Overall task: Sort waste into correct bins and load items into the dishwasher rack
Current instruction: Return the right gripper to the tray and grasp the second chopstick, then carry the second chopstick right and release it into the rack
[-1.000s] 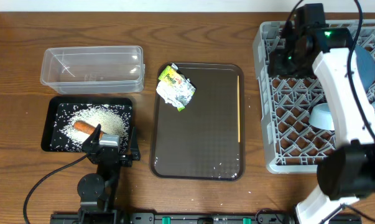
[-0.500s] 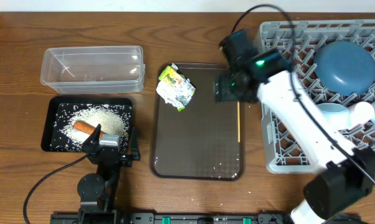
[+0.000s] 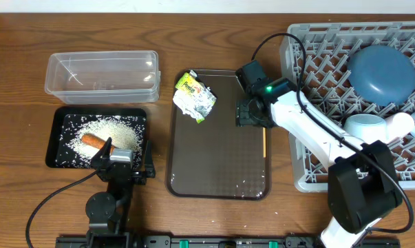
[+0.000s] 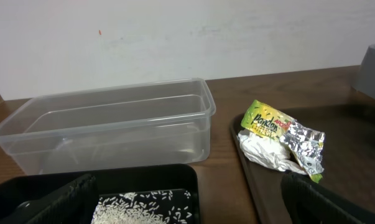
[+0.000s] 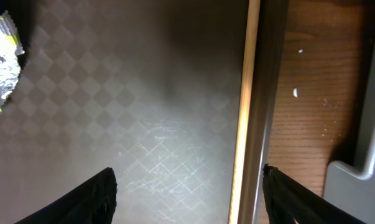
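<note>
Hanging over the right part of the dark-brown serving tray [image 3: 217, 134], the right gripper [image 3: 252, 114] has its jaws spread wide, one dark finger [image 5: 87, 198] at each side of its wrist view and nothing between them. Just beneath it the thin wooden chopsticks [image 3: 264, 127] lie along the tray's right rim, running lengthwise; in the wrist view they show as a pale strip [image 5: 243, 106] against the patterned tray floor.

The crumpled white wrapper with yellow-green print [image 3: 194, 96] sits on the tray's upper-left corner, near the clear plastic rectangular box [image 3: 102, 74], which looks empty. In front of that box, the shallow black rectangular tray [image 3: 59, 160] holds loose white rice grains [image 3: 114, 131] with the small orange carrot [image 3: 93, 140] lying among them.

The left gripper [image 3: 121, 160] rests low at the black tray's near edge, jaws parted, empty.

Over in the large square grey plastic rack [image 3: 317, 148], the large dark-blue round dish [image 3: 381, 72] sits at the back, the small light-blue bowl [image 3: 363, 126] in front of it, and the small white cup [image 3: 402, 124] just beside the bowl.
</note>
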Tool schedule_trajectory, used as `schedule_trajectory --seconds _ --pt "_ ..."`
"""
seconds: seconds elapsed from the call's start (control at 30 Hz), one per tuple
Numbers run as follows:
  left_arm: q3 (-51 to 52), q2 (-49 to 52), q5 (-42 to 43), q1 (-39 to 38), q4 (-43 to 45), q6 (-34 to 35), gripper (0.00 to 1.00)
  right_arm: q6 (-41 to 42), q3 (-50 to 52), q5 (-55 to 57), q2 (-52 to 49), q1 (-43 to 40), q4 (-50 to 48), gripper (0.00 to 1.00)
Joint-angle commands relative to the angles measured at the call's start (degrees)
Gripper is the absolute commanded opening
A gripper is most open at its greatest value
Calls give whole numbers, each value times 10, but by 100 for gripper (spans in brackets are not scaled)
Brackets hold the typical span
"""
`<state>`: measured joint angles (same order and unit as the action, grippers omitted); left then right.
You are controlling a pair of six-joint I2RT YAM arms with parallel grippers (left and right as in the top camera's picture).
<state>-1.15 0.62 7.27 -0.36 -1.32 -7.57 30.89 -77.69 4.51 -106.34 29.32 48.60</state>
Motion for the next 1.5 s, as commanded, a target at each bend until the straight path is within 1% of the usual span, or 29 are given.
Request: schedule_trajectory --seconds 0.0,0.13,0.27,0.73,0.87,1.0,1.2,1.23,1.37,1.4,1.47 --pt "9 -4 6 3 -20 -5 96 10 9 -1 -24 -6 -10 72" --pt "9 -4 6 3 -20 -5 96 9 9 -5 -51 -16 -19 71" --pt "9 -4 6 3 -20 -5 96 -16 9 -4 -70 -24 -31 70" --pt "9 -4 6 3 -20 -5 96 -22 11 -5 -74 -27 -38 70" --pt "9 -4 6 3 -20 -5 96 -22 11 -5 -85 -26 -41 67" --pt "9 -4 6 3 -20 -5 96 -22 12 -10 -102 -24 -41 60" --pt "9 -4 6 3 -20 -5 96 -22 12 -19 -118 -17 -45 57" --pt "9 -4 6 3 -20 -5 96 -22 12 -20 -118 -16 -45 52" --pt "9 -4 6 3 -20 -5 96 -23 5 -39 -116 -16 -48 22" --pt "9 -4 6 3 -20 -5 96 -23 -2 -45 -115 -17 -44 16" --pt "9 -4 6 3 -20 -5 96 -23 -20 -50 -112 -21 -30 1"
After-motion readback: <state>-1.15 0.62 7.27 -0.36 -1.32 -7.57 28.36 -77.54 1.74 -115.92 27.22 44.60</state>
